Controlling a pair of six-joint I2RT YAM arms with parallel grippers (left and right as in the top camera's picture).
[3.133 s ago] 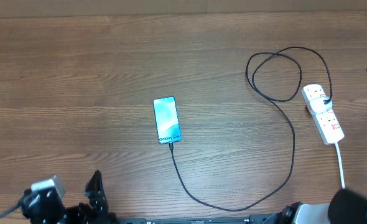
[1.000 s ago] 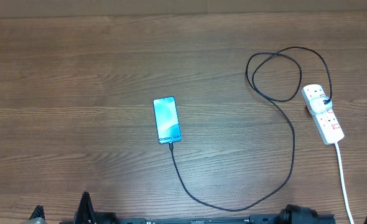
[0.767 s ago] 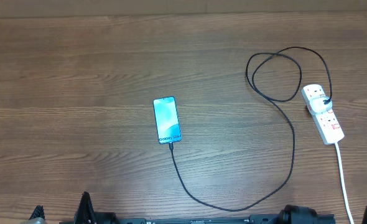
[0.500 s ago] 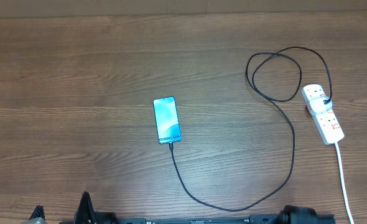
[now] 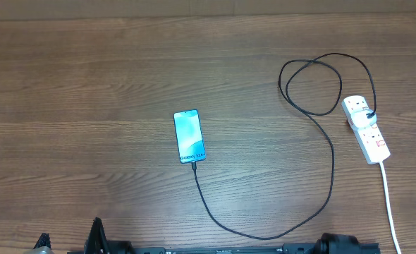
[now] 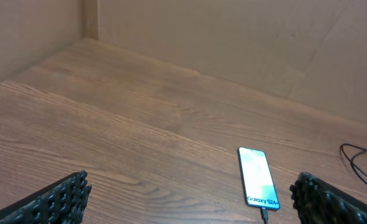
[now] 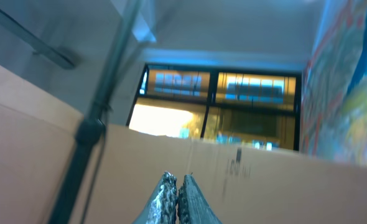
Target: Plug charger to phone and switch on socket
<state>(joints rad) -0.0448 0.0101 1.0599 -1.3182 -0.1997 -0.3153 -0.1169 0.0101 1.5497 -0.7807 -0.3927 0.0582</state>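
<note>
The phone [image 5: 189, 136] lies face up mid-table with a light blue screen; in the left wrist view the phone [image 6: 258, 176] shows "Galaxy S24+". The charger [image 5: 333, 162], a thin black cable, is plugged into the phone's near end, curves right, loops, and ends in a plug seated in the socket [image 5: 366, 130], a white strip at the right. My left gripper [image 6: 190, 190] is open and empty, well above the table, short of the phone. My right gripper [image 7: 177, 183] is shut on nothing and points up at a cardboard wall.
The socket's thick white cord [image 5: 390, 204] runs off the near right edge. Cardboard walls [image 6: 233, 37] close off the far side and left of the wooden table [image 5: 88, 92]. The cable's loop [image 5: 314, 85] lies behind the socket.
Both arms have pulled back toward the near edge, and the right arm has mostly left the overhead view. Phone, charger and socket lie as before.
</note>
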